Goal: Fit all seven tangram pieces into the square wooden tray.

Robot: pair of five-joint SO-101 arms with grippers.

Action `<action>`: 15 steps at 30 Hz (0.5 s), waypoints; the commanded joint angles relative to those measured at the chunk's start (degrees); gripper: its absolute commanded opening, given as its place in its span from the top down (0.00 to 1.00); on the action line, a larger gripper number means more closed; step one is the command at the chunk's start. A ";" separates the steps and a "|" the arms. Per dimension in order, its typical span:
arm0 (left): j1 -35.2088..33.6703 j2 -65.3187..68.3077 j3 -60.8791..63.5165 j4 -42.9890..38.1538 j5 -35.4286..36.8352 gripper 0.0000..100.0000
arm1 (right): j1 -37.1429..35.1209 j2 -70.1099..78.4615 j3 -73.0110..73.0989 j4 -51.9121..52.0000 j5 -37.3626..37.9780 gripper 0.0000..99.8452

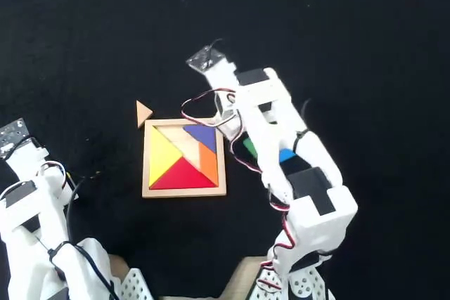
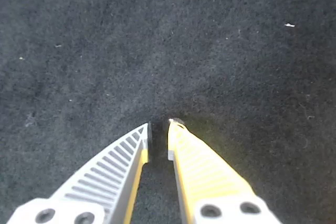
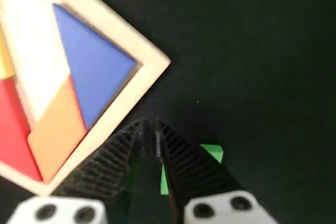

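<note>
The square wooden tray (image 1: 184,192) lies mid-table holding yellow (image 1: 162,156), red (image 1: 184,175), orange (image 1: 208,158) and blue (image 1: 202,133) pieces. A small tan triangle (image 1: 143,112) rests on the cloth off the tray's far left corner. A green piece (image 1: 249,147) lies right of the tray, partly under the right arm. My right gripper (image 3: 149,125) is shut and empty, its tips just outside the tray rim (image 3: 152,61), with the green piece (image 3: 212,153) on the cloth beside it. Over bare cloth, my left gripper (image 2: 158,129) is shut with a narrow slit between its fingers.
Black cloth covers the whole table. The left arm (image 1: 28,201) stands at the near left corner, well away from the tray. The right arm (image 1: 281,152) stretches from the near edge to the tray's right side. Open cloth lies beyond and left of the tray.
</note>
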 commanded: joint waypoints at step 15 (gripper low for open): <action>37.32 18.29 -49.98 26.29 10.73 0.92 | 3.52 -2.51 4.26 -10.20 -5.54 0.99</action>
